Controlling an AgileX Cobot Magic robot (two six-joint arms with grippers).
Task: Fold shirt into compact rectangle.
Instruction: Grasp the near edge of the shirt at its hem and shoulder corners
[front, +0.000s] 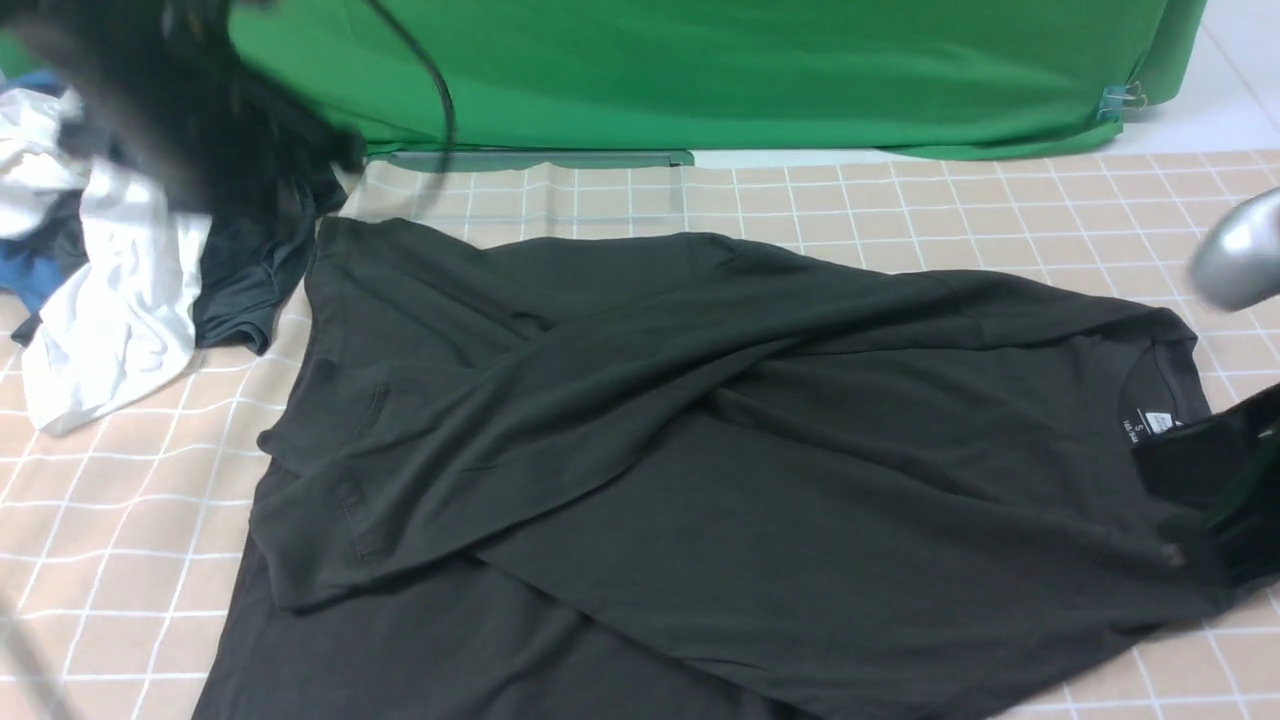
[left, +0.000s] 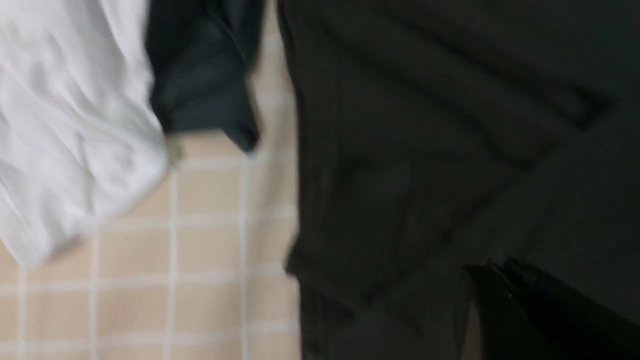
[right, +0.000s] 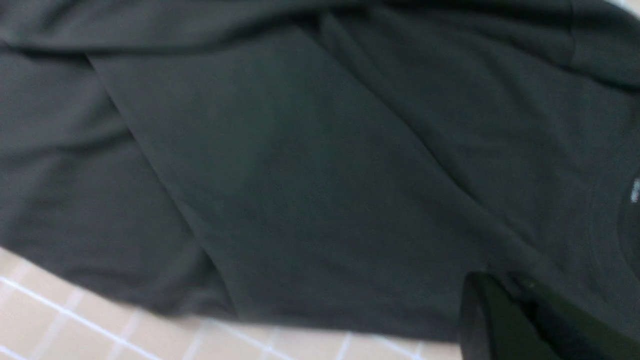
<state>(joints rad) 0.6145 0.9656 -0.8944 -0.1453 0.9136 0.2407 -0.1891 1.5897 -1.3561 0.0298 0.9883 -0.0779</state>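
The black shirt (front: 700, 450) lies spread on the checked tablecloth (front: 900, 200). Both long sleeves are folded across its body. Its collar and white neck label (front: 1158, 422) point to the right. My left arm (front: 200, 110) is a dark blur high over the back left corner. In the left wrist view the left gripper (left: 492, 270) hangs above the shirt's (left: 425, 150) left edge, jaws together and holding nothing. My right gripper (front: 1200, 480) is beside the collar at the right edge. The right wrist view shows this gripper (right: 495, 282) shut well above the shirt (right: 300, 175), with no cloth between its jaws.
A pile of clothes sits at the back left: a white garment (front: 110, 300), a dark grey-teal garment (front: 250, 270) and some blue cloth (front: 25, 270). A green backdrop (front: 700, 70) closes off the far side. A silver part of the right arm (front: 1240, 250) shows at the right edge.
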